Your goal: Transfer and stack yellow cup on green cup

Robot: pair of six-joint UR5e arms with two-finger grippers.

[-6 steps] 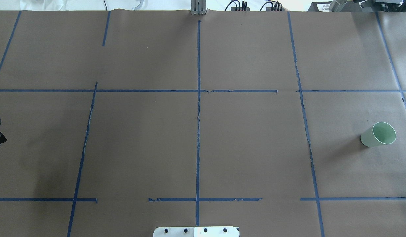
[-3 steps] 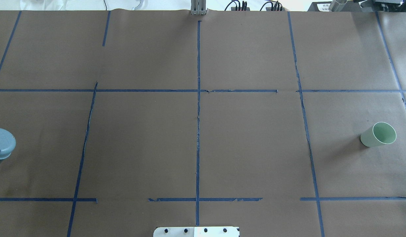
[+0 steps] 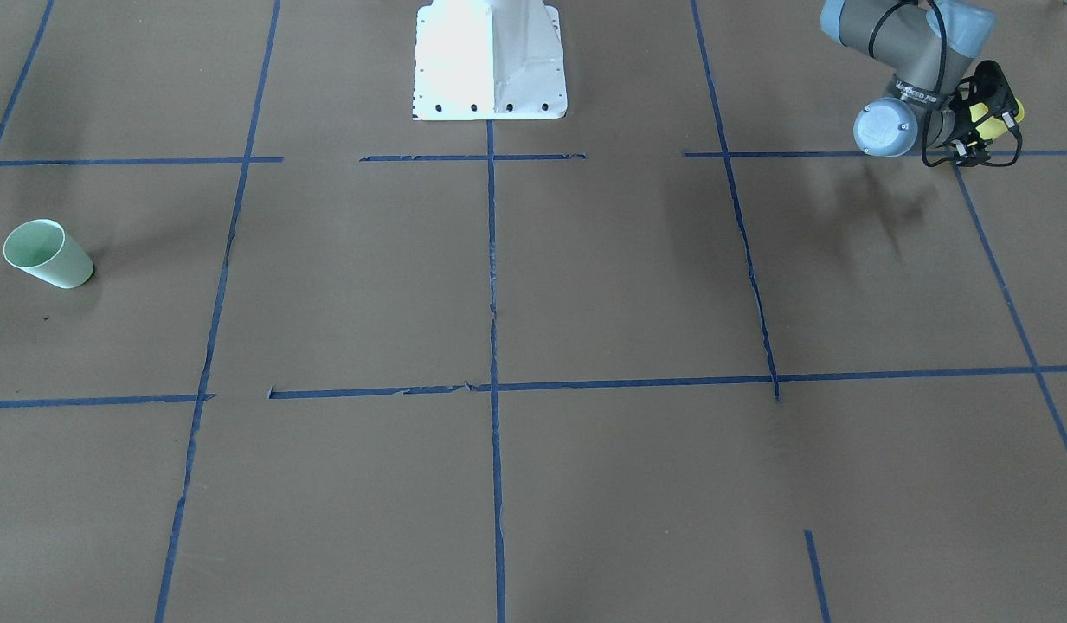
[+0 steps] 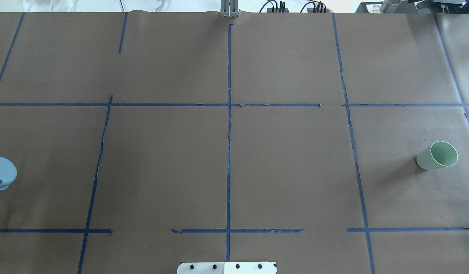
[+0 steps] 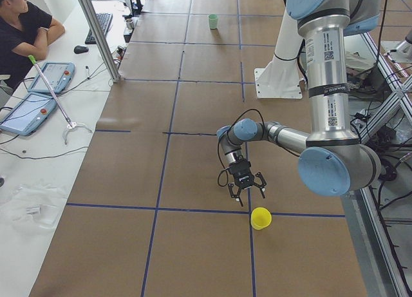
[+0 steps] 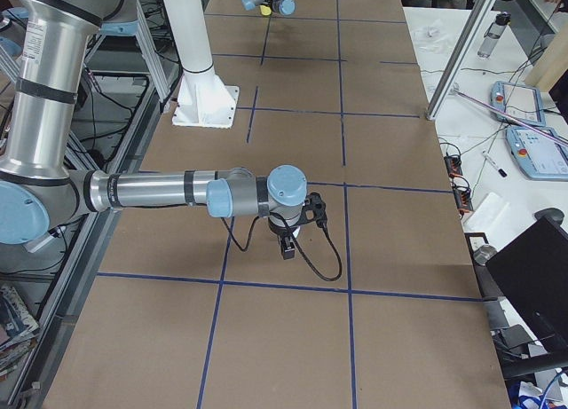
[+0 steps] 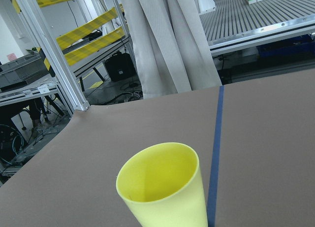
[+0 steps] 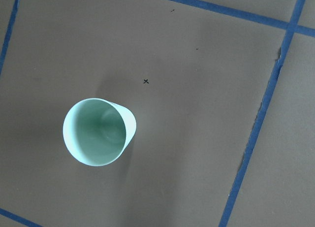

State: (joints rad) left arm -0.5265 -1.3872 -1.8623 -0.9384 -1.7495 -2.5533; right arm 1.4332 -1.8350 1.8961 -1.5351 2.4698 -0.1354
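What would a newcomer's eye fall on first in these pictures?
The yellow cup stands out most, upright at the left end of the brown table, with the open left gripper hovering close to it. The green cup stands alone at the far right end. Blue tape marks the table into a grid.

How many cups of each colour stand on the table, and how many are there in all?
yellow cup: 1
green cup: 1
Total: 2 cups
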